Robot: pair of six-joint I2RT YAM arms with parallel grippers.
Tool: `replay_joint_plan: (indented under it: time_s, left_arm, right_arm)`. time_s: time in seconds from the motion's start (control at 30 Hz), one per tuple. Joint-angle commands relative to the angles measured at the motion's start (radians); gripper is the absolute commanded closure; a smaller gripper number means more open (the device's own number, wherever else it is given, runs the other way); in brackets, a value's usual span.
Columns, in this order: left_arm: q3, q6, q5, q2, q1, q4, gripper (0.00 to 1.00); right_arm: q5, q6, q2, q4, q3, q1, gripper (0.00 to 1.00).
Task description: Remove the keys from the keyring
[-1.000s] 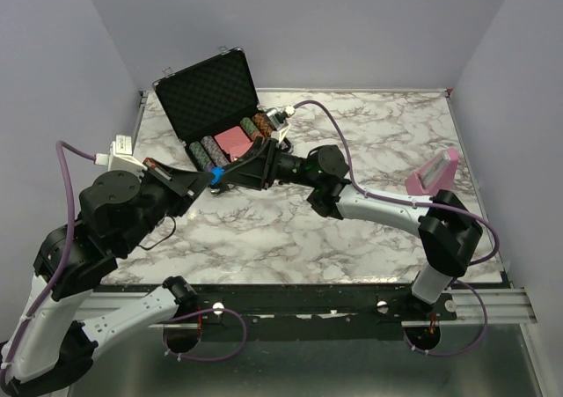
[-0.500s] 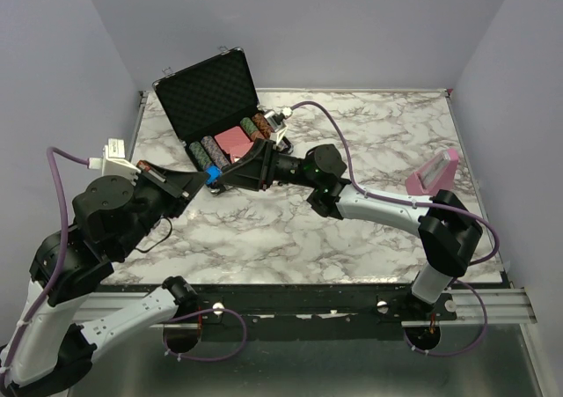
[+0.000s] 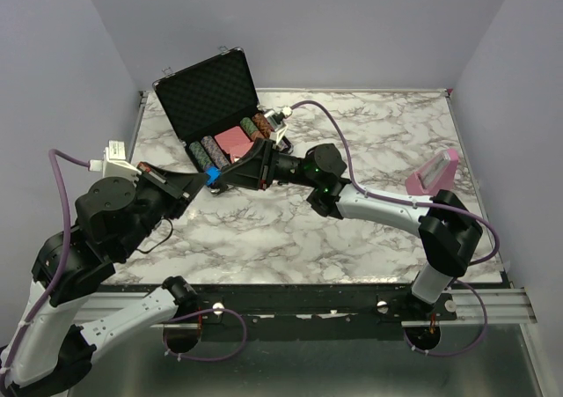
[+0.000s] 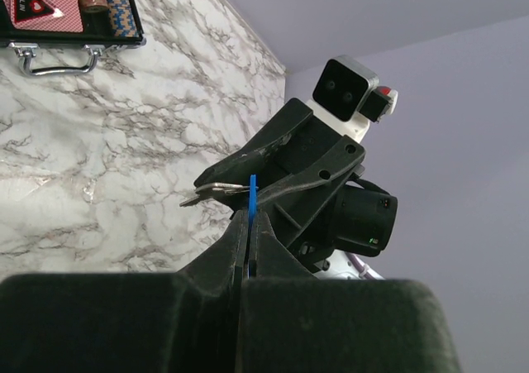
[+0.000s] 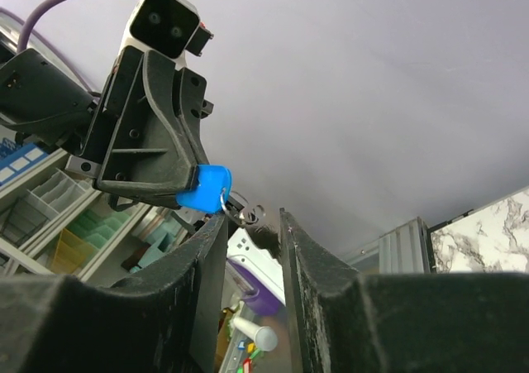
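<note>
left gripper (image 4: 249, 232) clamped on blue tag (image 5: 204, 188); right gripper (image 5: 253, 224) half open around the keys (image 4: 215, 188), no grip visible. pinch one key squarely, pull along keyring (image 5: 231, 203).

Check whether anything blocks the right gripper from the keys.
Nothing visible does. The keys hang off the blue piece pinched in the left gripper and sit between the fingers of the right gripper.
</note>
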Motion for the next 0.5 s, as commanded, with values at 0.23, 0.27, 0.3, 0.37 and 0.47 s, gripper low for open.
replay_joint_plan:
  time_s: [0.23, 0.27, 0.3, 0.37, 0.47]
  left_arm:
    - [-0.015, -0.008, -0.039, -0.014, 0.004, 0.012, 1.0]
    - [-0.015, -0.01, -0.039, -0.014, 0.004, 0.012, 1.0]
    - [-0.016, -0.01, -0.04, -0.014, 0.005, 0.011, 1.0]
    - [-0.018, -0.011, -0.043, -0.016, 0.005, 0.011, 1.0]
    - [-0.018, -0.013, -0.046, -0.016, 0.004, 0.008, 1.0]
  right_arm:
    - [-0.03, -0.015, -0.008, -0.006, 0.041, 0.011, 0.68]
    - [-0.031, -0.012, -0.008, -0.009, 0.042, 0.014, 0.69]
    - [-0.033, -0.012, -0.008, -0.01, 0.042, 0.013, 0.7]
    - [-0.036, -0.012, -0.007, -0.012, 0.044, 0.013, 0.74]
    - [-0.037, -0.01, -0.005, -0.015, 0.044, 0.013, 0.76]
